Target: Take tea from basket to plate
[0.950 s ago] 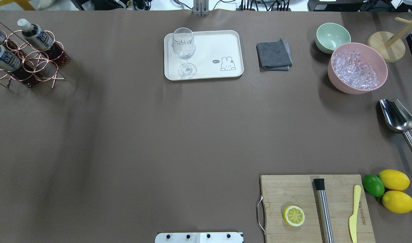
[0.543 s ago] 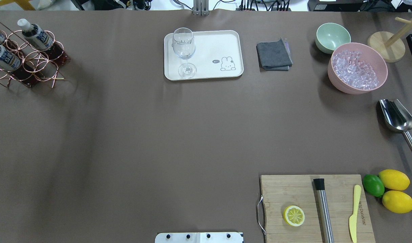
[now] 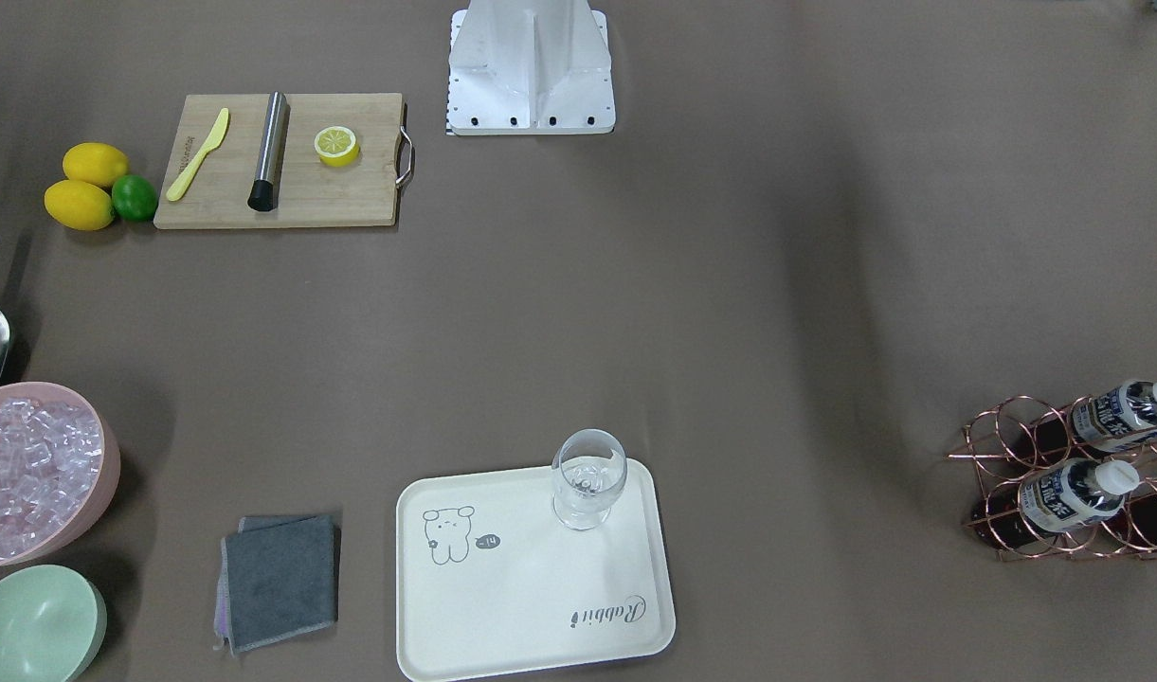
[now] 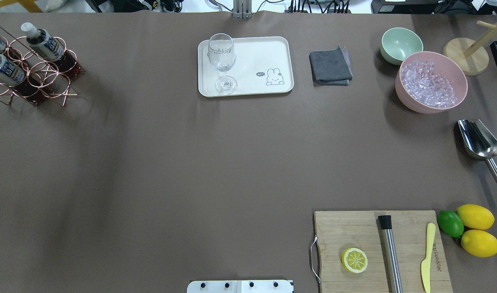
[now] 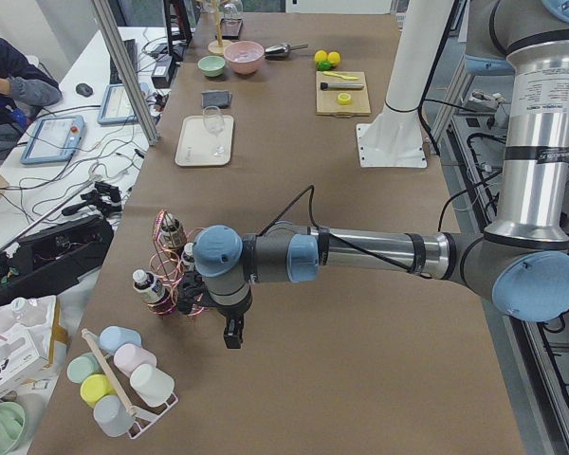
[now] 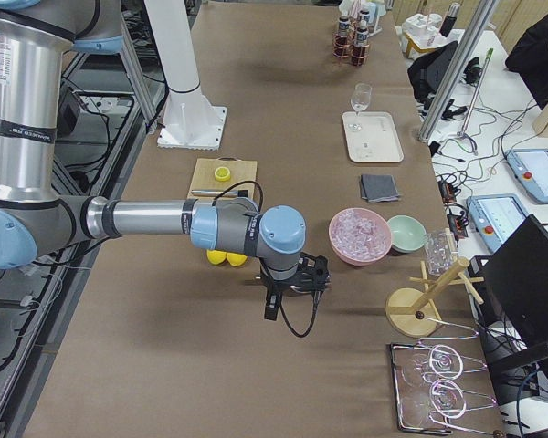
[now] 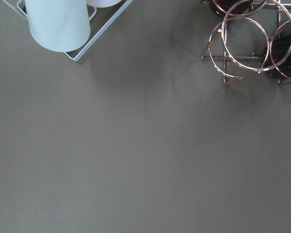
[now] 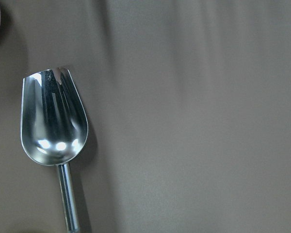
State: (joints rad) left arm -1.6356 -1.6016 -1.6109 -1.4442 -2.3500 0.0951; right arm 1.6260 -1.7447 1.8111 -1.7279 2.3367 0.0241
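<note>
Find the tea bottle (image 4: 42, 42) leaning in the wire basket (image 4: 49, 77), far out at ten o'clock on the counter (image 4: 191, 162) in the overhead view, with two more like it alongside. Judge the pick not yet begun. See the left hand (image 5: 231, 332) hanging near the basket over bare counter; cannot tell whether released or clenched. Same for the right hand (image 6: 270, 308), well apart above the scoop (image 8: 53, 121). Come in over the white cap, close on the body clear of the copper rings, and draw out along the bottle's own tilt so nothing snags. Carry to the plate (image 4: 252, 53) at twelve o'clock and set down toward its three o'clock end, away from the stemmed glass (image 4: 222, 55) at nine.
</note>
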